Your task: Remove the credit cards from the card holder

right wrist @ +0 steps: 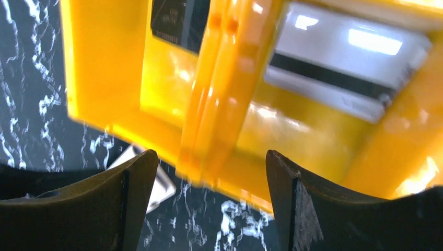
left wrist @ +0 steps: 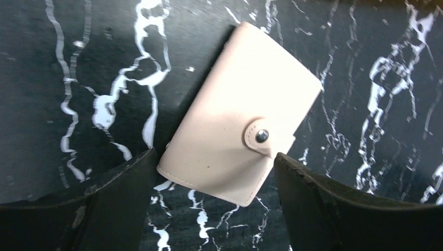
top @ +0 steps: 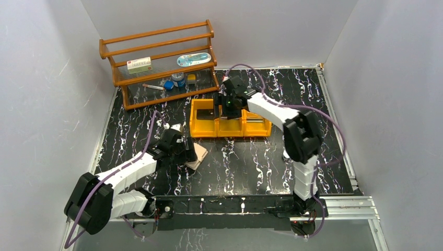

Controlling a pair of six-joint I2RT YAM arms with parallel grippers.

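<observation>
The card holder (left wrist: 235, 115) lies on the black marbled table, tan cover up, its snap tab (left wrist: 262, 136) fastened. My left gripper (left wrist: 214, 155) is open just above it, with the holder's near corner between the fingers (left wrist: 123, 198); from above, the left gripper (top: 183, 150) sits beside the holder (top: 199, 155). My right gripper (right wrist: 210, 155) is open and empty over the divider of the yellow bin (right wrist: 104, 63). A dark credit card (right wrist: 172, 21) lies in one compartment. A silvery card with a black stripe (right wrist: 345, 68) lies in the adjoining one.
The yellow three-compartment bin (top: 205, 130) stands mid-table under the right gripper (top: 228, 107). A wooden shelf (top: 156, 39) with small items stands at the back left. The tan card holder lies on the table by the bin's edge. White walls enclose the table.
</observation>
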